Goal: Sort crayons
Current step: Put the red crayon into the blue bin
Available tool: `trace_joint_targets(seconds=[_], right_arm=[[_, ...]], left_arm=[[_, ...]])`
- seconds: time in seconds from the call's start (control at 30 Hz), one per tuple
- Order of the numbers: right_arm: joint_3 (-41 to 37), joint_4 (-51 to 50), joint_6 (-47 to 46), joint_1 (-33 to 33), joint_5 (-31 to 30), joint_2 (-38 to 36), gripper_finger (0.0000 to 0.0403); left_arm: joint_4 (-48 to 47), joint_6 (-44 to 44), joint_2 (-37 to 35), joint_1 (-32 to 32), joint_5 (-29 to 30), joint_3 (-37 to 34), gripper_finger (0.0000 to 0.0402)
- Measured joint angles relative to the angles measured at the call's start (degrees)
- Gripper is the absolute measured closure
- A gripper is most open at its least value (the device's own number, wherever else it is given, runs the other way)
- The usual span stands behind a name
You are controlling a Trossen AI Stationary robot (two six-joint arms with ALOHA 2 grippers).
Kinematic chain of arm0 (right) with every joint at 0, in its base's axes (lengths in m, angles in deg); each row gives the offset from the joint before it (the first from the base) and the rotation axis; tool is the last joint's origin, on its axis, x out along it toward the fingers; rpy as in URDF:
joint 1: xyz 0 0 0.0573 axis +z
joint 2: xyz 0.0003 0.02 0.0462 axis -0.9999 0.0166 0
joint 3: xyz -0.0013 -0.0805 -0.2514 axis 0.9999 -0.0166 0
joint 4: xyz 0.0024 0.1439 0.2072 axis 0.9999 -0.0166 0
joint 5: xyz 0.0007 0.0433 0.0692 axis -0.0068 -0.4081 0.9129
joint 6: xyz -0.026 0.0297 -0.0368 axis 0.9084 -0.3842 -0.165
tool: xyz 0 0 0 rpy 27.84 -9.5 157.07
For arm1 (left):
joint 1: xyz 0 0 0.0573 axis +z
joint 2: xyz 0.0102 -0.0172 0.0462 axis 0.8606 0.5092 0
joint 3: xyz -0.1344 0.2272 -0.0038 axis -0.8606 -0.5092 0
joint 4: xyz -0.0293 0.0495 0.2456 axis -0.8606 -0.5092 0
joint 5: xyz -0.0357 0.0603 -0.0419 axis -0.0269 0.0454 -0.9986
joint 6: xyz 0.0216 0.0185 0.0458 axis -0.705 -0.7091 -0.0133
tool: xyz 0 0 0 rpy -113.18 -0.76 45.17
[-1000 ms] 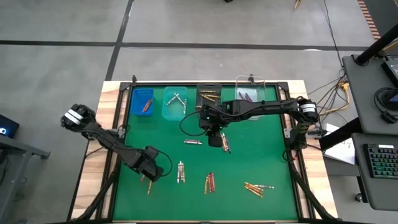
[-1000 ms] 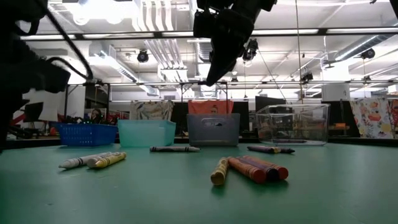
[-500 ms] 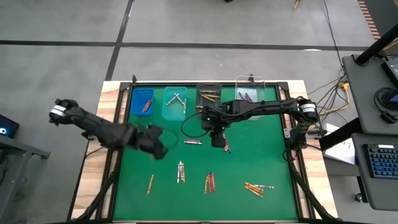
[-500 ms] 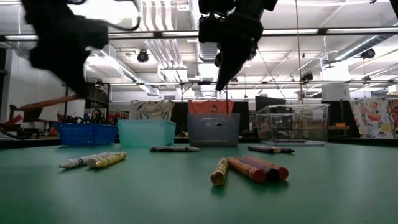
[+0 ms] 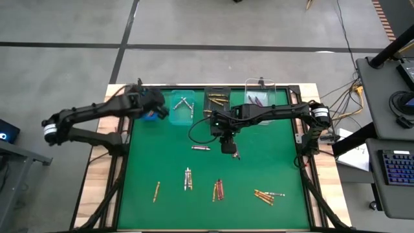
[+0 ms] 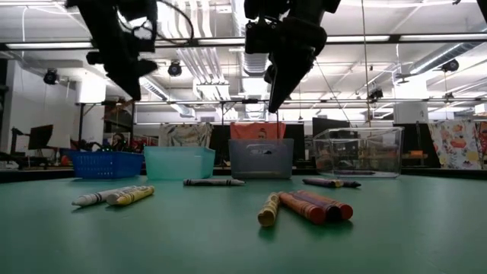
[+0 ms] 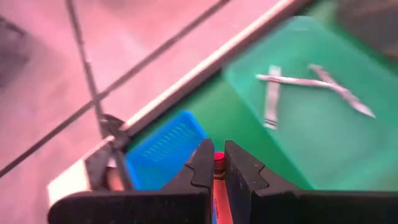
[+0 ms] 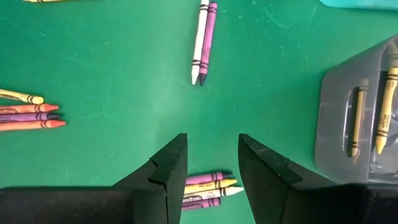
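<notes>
One red crayon (image 7: 219,163) sits pinched in your left gripper (image 7: 216,163) above the blue bin (image 7: 163,150), ready to drop; your right gripper (image 8: 211,163), fingers spread, hangs well right of that bin.

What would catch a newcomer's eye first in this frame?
The left gripper, shut on a red crayon, hangs over the blue slatted plastic bin at the green table's far left corner. The right gripper hovers open mid-table, with small clusters of loose crayons nearer the front edge.

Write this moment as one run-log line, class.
left gripper: shut on red crayon, above blue bin | right gripper: open, empty, above mat
</notes>
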Motion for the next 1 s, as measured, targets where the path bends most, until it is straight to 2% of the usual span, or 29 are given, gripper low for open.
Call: trace_joint_targets(seconds=[0.17, 0.3, 0.47, 0.7, 1.0], right_arm=[[0.0, 0.5, -0.1, 0.0, 0.0, 0.0, 0.0271], [0.0, 0.8, -0.1, 0.0, -0.1, 0.0, 0.0271], [0.0, 1.9, 0.0, -0.1, 0.0, 0.0, 0.0271], [0.0, 2.2, 0.3, -1.1, -0.1, 0.0, 0.0271], [0.0, 2.9, 0.4, -1.9, -0.1, 0.0, 0.0271]], left_arm=[[9.6, -8.9, 1.6, 10.8, -0.4, -2.3, 0.0402], [15.3, -13.8, 3.7, 16.3, -0.7, -3.6, 0.0402], [16.4, -15.1, 7.6, 21.3, -7.9, -4.1, 0.0402], [15.6, -15.3, 15.7, 24.5, -10.0, -4.1, 0.0402], [15.9, -15.3, 23.7, 24.6, -8.0, -4.2, 0.0394]])
